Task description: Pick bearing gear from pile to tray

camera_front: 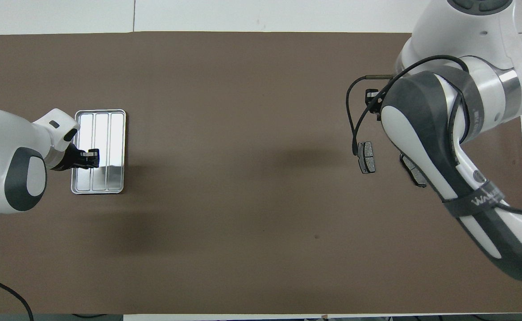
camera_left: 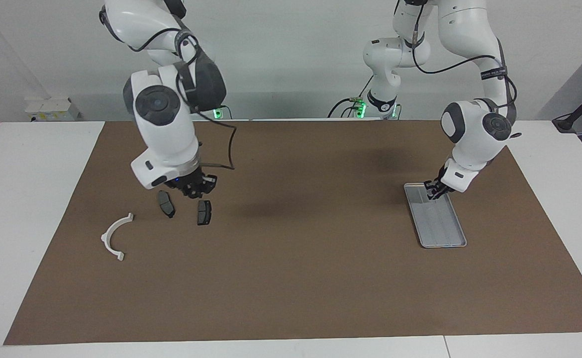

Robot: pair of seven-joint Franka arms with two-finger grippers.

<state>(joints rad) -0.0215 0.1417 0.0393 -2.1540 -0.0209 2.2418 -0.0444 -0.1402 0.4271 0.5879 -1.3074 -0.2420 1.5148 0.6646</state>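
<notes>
No bearing gear can be made out anywhere; whether the right end effector (camera_left: 195,188), raised over the two dark brake pads, carries one between its fingers cannot be told, since a small dark part would be lost against the black fingertips. The pile lies toward the right arm's end of the tabletop (camera_left: 301,278): one brake pad (camera_left: 204,212) and a second brake pad (camera_left: 165,204) just beside each other, and the white half-ring bracket (camera_left: 113,237) farther from the robots, apart from both. The silver tray (camera_left: 442,231) sits well apart at the left arm's end, and its ribbed bottom looks bare. The left end effector (camera_left: 434,190) is low over the tray's end nearest the robots; its fingers cannot be read either. The main risks, as I judge them: a tiny round part pinched off-centre could slip during the long carry across the tabletop and roll away, and the left arm parked over the tray could obstruct the drop or force a handover where the part is fumbled.
</notes>
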